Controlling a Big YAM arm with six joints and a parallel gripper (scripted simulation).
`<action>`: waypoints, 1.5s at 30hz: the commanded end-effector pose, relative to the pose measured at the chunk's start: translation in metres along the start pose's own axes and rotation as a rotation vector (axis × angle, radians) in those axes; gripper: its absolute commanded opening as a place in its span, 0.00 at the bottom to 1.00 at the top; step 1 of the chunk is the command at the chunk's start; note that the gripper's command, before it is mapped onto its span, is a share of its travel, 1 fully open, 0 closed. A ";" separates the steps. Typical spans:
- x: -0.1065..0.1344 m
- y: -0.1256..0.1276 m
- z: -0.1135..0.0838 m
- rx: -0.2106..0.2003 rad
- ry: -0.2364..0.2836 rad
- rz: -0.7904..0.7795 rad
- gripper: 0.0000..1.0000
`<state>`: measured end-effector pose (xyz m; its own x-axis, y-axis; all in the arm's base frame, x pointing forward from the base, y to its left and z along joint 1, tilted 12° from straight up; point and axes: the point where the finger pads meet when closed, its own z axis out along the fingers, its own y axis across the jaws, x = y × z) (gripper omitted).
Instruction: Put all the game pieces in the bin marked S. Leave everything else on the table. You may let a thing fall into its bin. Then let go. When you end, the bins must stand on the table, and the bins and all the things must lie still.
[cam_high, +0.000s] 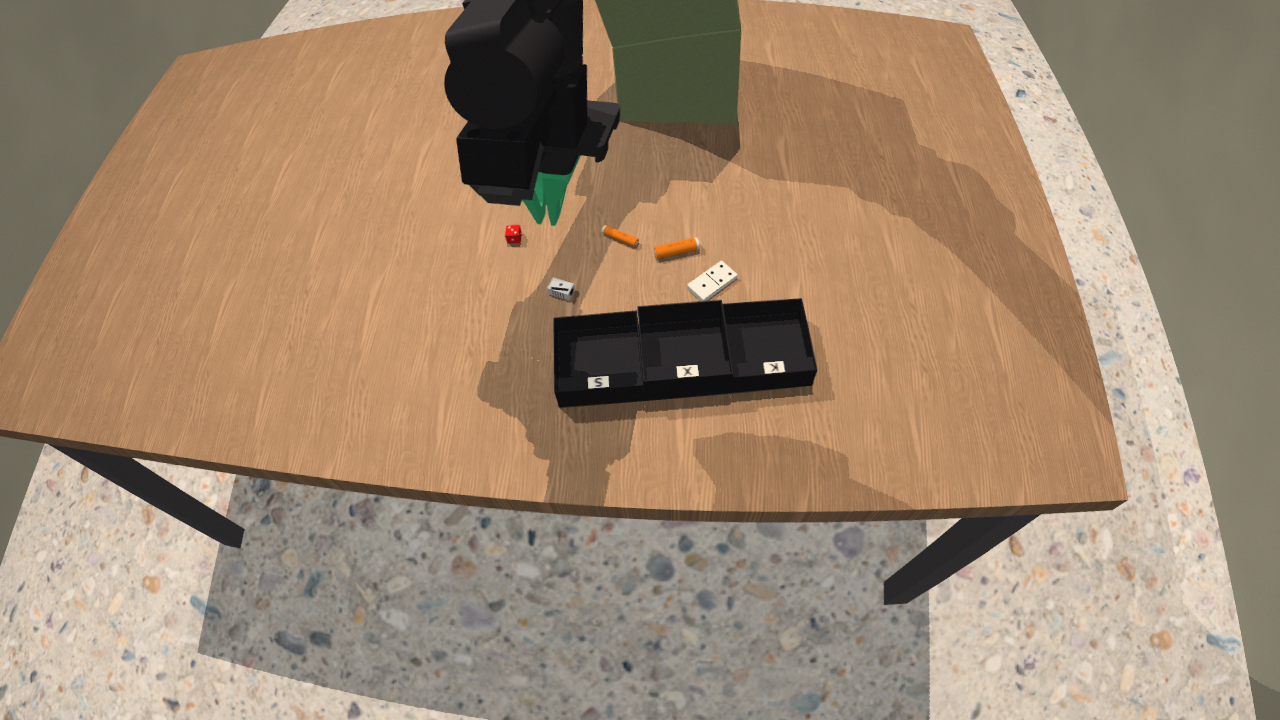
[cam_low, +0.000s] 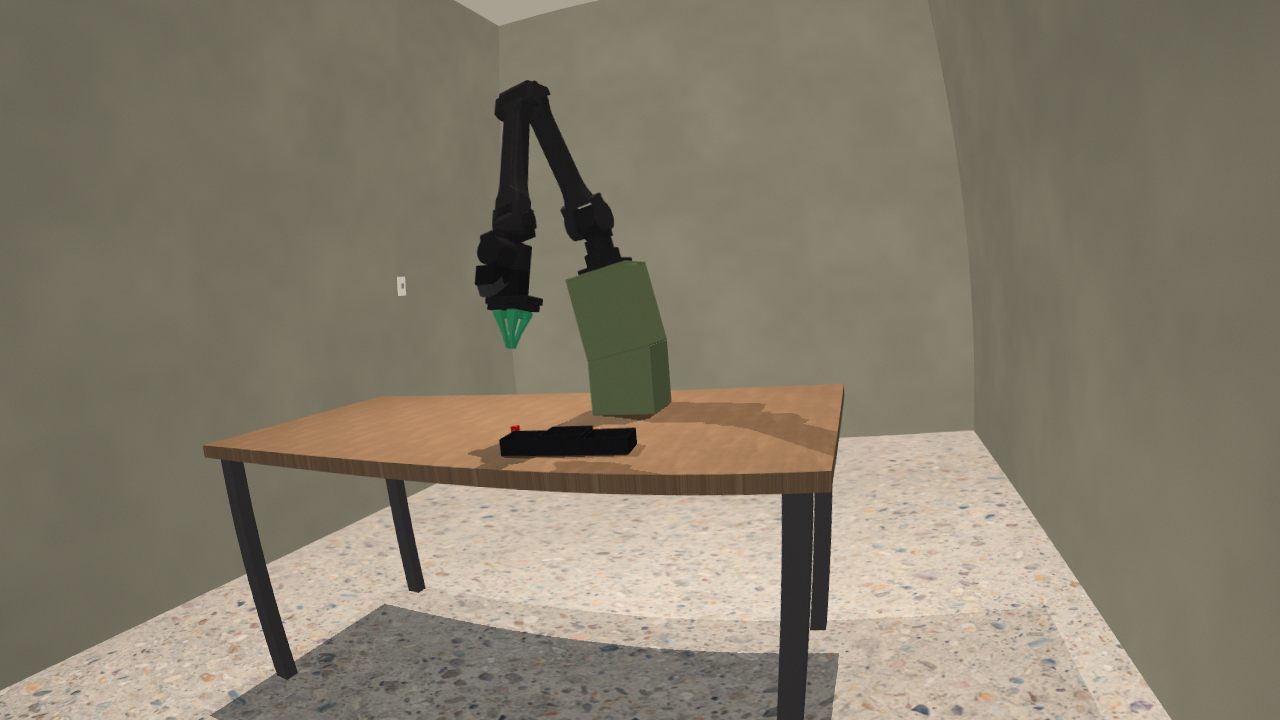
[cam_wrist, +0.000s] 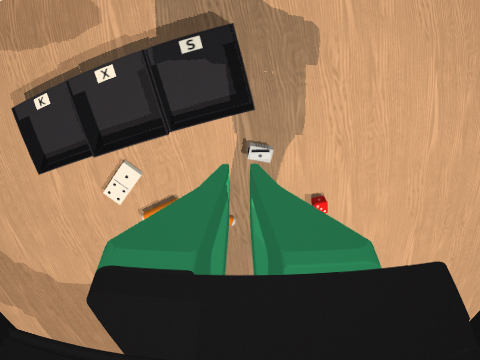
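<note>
A red die (cam_high: 512, 234) (cam_low: 514, 428) (cam_wrist: 319, 204) lies on the table, on the right in the wrist view. A white domino (cam_high: 712, 280) (cam_wrist: 122, 182) with black pips lies flat near bins X and K. The black bin marked S (cam_high: 597, 394) (cam_wrist: 212, 119) stands at one end of a row of three and is empty. My gripper (cam_high: 546, 222) (cam_low: 511, 346) (cam_wrist: 239, 176) is shut to a narrow gap with nothing in it. It hangs high above the table, pointing down, and its fingers partly hide the orange cylinders in the wrist view.
Bins X (cam_high: 682, 386) and K (cam_high: 775, 379) stand beside bin S, both empty. A small grey sharpener-like block (cam_high: 561, 289) (cam_wrist: 260, 152) lies near bin S. A thin orange cylinder (cam_high: 620, 236) and a thicker orange cylinder (cam_high: 675, 248) lie between die and domino. The green pedestal (cam_high: 677, 76) (cam_low: 623, 380) stands behind.
</note>
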<state>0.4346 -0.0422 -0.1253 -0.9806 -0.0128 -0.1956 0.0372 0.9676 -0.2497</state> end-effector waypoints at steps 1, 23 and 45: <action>0.001 0.012 -0.021 -0.001 -0.050 0.014 0.09; 0.080 0.039 -0.045 -0.065 0.129 -0.071 0.09; 0.086 0.036 -0.033 -0.064 0.148 -0.098 0.09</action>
<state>0.3316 0.0033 -0.1210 -0.9972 -0.0745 -0.0032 -0.0724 0.9772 -0.1997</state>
